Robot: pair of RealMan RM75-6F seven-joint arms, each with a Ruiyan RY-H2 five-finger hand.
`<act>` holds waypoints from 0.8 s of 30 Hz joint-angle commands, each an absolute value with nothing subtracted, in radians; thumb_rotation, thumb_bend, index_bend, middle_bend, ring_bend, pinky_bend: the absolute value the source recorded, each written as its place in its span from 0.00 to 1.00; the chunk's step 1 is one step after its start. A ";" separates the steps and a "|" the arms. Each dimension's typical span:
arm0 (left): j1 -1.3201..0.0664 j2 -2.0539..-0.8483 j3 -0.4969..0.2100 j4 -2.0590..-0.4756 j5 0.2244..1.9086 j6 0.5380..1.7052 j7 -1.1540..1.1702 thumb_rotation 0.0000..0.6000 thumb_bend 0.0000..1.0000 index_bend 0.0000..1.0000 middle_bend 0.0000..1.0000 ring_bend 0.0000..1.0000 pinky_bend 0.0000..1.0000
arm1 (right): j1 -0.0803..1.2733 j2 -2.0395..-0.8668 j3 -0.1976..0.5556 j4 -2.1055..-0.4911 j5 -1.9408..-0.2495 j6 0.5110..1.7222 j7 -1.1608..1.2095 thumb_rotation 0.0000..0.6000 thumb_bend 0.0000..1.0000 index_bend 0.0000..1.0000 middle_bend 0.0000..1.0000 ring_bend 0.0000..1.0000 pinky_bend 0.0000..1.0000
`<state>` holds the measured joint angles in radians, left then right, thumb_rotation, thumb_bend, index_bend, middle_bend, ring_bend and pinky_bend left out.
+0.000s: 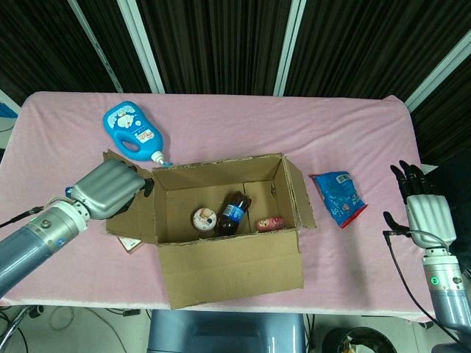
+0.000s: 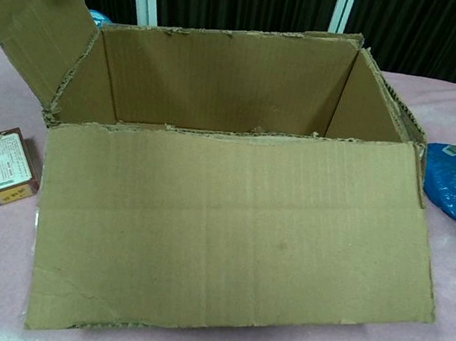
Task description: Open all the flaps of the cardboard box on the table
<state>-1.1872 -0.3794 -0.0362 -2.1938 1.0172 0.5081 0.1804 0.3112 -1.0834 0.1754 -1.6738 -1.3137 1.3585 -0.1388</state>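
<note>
The cardboard box stands mid-table with its top open. Its left flap is slanting outward and up to the left, and my left hand rests on that flap's upper face with fingers curled, dark fingertips near the fold. In the chest view the same left flap leans out to the left and the hand is hidden. The front flap hangs down the near side and the right flap leans outward. My right hand hovers far right, fingers spread, holding nothing.
A dark bottle, a round tin and a red item lie inside the box. A blue detergent bottle lies behind the left flap, a small carton beside it, and a blue snack bag to the right.
</note>
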 commanded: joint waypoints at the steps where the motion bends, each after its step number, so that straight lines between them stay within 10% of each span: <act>1: -1.073 -0.323 -0.026 -2.229 1.103 0.578 0.104 1.00 1.00 0.42 0.57 0.39 0.46 | 0.312 -1.086 0.171 -1.674 -1.319 1.356 -0.145 1.00 0.36 0.00 0.00 0.00 0.21; 7: -0.857 -0.290 0.045 -2.236 1.273 0.731 -0.007 1.00 0.81 0.37 0.52 0.35 0.39 | 0.311 -1.091 0.158 -1.684 -1.330 1.346 -0.160 1.00 0.36 0.00 0.00 0.00 0.21; 15: -0.495 -0.526 0.142 -2.072 1.443 1.178 -0.067 1.00 0.24 0.02 0.01 0.00 0.00 | 0.282 -1.074 0.104 -1.710 -1.385 1.359 -0.221 1.00 0.35 0.00 0.00 0.00 0.21; 24: -0.205 -0.996 0.107 -1.714 1.435 1.603 0.131 1.00 0.13 0.00 0.00 0.00 0.00 | 0.189 -1.075 0.032 -1.682 -1.486 1.478 -0.237 0.93 0.28 0.00 0.00 0.00 0.21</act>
